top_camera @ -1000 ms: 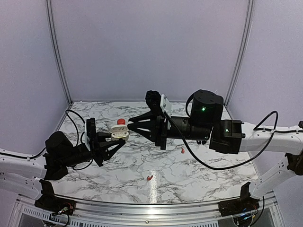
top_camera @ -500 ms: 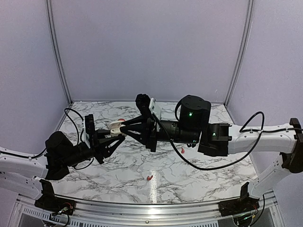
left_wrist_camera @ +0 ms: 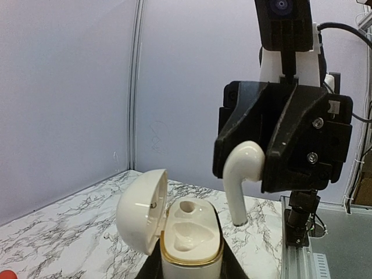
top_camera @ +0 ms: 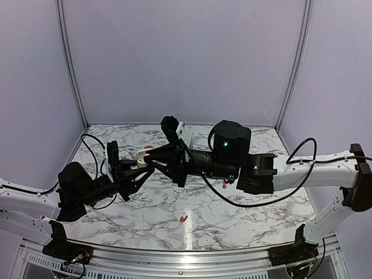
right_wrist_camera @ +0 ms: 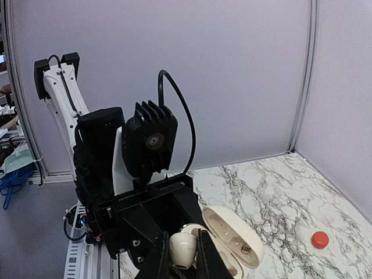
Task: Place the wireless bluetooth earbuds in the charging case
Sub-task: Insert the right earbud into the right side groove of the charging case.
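Away from the charging case (left_wrist_camera: pixel 192 250) lie red scraps (top_camera: pixel 183 218).

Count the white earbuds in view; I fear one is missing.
1. The white earbud hangs in the right gripper beside the open charging case held by the left gripper. Both sockets look empty; another may be hidden.

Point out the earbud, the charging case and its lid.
earbud (left_wrist_camera: pixel 239 185), left wrist view, middle of its stem.
charging case (left_wrist_camera: pixel 190 235), left wrist view, its inner tray.
lid (left_wrist_camera: pixel 139 210), left wrist view, middle of the open shell.
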Tool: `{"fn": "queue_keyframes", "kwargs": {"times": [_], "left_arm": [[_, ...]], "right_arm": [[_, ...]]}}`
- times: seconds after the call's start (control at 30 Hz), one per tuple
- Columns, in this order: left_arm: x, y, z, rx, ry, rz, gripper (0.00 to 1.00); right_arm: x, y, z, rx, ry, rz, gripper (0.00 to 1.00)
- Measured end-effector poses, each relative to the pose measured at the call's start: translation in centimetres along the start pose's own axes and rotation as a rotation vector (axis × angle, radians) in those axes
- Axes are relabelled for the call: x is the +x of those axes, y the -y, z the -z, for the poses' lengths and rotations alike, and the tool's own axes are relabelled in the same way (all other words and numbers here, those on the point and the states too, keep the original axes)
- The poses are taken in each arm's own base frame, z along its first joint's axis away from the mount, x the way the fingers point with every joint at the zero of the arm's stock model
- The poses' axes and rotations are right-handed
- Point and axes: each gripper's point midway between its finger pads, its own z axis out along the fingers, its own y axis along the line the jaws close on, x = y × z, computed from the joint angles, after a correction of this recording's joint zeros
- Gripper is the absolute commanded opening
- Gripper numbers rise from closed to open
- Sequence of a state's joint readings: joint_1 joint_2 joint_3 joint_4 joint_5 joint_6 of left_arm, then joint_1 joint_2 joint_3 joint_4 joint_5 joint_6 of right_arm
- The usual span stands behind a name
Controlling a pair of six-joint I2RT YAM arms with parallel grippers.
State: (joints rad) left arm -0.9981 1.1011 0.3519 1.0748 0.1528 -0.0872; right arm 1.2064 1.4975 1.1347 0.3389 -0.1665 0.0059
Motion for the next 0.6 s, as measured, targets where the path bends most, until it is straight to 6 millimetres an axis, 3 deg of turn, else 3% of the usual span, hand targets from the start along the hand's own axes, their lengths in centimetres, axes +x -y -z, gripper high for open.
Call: {"fn": "queue_keyframes", "kwargs": {"times": [0.33, 0.6], "left_arm": [[0.4, 0.3, -0.3, 0.005, -0.009, -0.020, 0.00], [0.3, 0.2, -0.3, -0.006, -0.008, -0.025, 0.00]], "right_arm": [[-0.9, 0.6, -1.0, 0.028, 0.018, -0.021, 0.05], [0.2, 1.0, -1.6, 0.045, -0.004, -0.030, 0.05]]}}
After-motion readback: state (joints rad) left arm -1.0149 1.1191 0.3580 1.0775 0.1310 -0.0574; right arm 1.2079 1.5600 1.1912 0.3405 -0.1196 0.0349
